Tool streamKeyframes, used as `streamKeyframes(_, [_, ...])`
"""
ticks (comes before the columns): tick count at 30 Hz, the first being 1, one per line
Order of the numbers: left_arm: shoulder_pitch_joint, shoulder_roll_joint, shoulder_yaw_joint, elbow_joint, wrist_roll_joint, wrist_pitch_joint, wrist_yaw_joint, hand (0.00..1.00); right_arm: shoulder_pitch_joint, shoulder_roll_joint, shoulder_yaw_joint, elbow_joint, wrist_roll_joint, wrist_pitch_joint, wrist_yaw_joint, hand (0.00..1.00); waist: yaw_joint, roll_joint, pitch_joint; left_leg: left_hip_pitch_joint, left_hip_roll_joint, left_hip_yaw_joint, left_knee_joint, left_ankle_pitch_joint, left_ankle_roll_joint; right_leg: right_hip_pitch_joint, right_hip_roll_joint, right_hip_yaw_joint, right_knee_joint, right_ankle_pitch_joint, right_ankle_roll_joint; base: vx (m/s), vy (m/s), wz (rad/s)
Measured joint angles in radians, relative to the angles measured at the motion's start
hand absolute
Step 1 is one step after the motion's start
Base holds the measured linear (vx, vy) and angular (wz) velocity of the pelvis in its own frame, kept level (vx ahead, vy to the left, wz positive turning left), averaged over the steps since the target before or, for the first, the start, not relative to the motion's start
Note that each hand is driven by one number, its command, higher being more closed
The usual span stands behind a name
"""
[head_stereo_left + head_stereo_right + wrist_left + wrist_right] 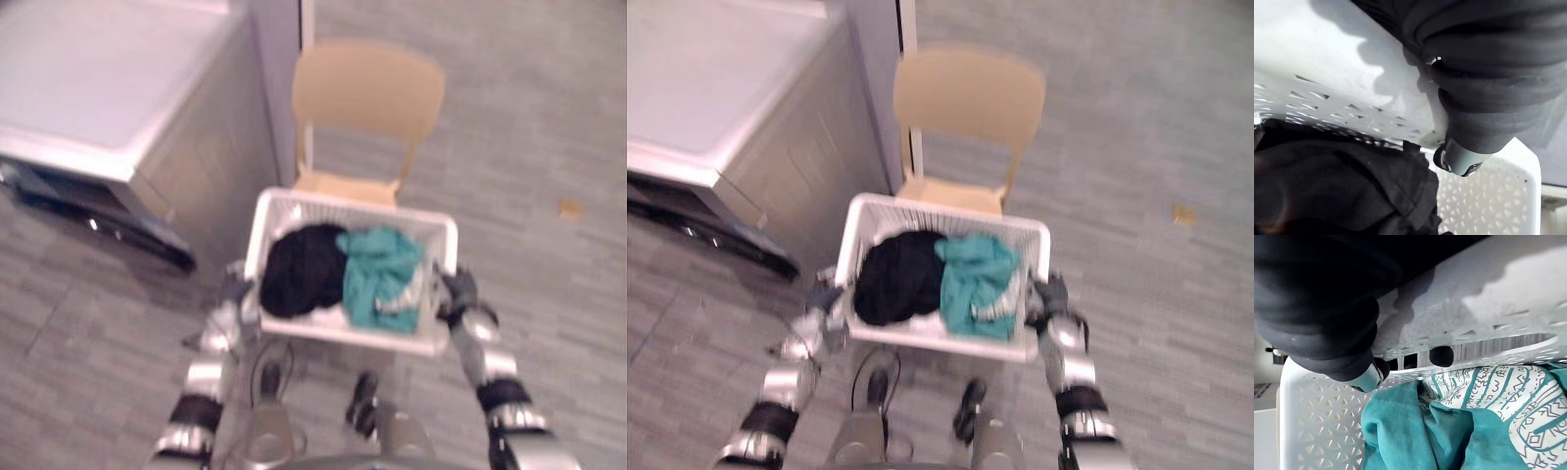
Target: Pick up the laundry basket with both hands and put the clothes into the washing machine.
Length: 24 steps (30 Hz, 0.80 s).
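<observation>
I hold a white slotted laundry basket [353, 204] above the floor, in front of a chair. A black garment [304, 269] lies in its left half and a teal patterned one [377, 274] in its right half. My left hand [235, 289] grips the basket's left side, and its thumb [1459, 159] hooks over the rim by the black garment [1337, 186]. My right hand [458, 291] grips the right side. There, dark fingertips [1441, 356] poke through the handle slot above the teal cloth [1415, 435].
The washing machine [98, 88], grey-white with a dark lower front edge [108, 227], stands to the left of the basket. A tan chair [367, 93] stands just behind the basket, against a white post. A small brown scrap [570, 207] lies on the grey floor at the right.
</observation>
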Motion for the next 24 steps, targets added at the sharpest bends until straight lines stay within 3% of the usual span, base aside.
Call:
streamKeyframes(4, [-0.233, 0.093, 0.022, 0.116, -0.062, -0.024, 0.031, 1.00, -0.273, -0.022, 0.040, 0.091, 0.035, 0.001, -0.041, 1.00, 0.024, 0.000, 0.091, -0.075, 0.000, 0.009, 0.000, 0.023, -0.002, -0.092, -0.004, 0.013, 0.021, 0.012, -0.018, -0.09, -0.042, -0.10])
streamKeyframes(9, [-0.476, 0.176, -0.017, 0.311, -0.099, -0.030, 0.035, 1.00, -0.489, -0.019, 0.047, 0.238, 0.035, 0.000, -0.084, 1.00, 0.034, 0.001, 0.105, -0.169, -0.010, 0.004, -0.002, 0.040, -0.002, -0.190, -0.018, 0.012, 0.040, 0.014, -0.021, -0.02, -0.018, 0.02])
streamKeyframes(17, [-0.728, 0.227, -0.075, 0.419, -0.075, 0.001, 0.040, 1.00, -0.588, -0.035, 0.033, 0.263, 0.067, -0.032, -0.124, 1.00, 0.014, -0.008, 0.137, -0.315, -0.005, 0.020, 0.106, 0.032, -0.007, -0.273, -0.030, 0.000, 0.052, 0.019, -0.027, 0.01, -0.010, 0.04])
streamKeyframes(24, [-0.872, 0.255, -0.096, 0.420, 0.011, 0.031, 0.044, 1.00, -0.654, -0.067, 0.029, 0.261, 0.102, -0.046, -0.149, 1.00, -0.002, -0.017, 0.152, -0.442, 0.056, 0.045, 0.238, -0.026, 0.004, -0.330, 0.022, -0.009, 0.018, 0.049, -0.042, -0.02, -0.033, -0.18])
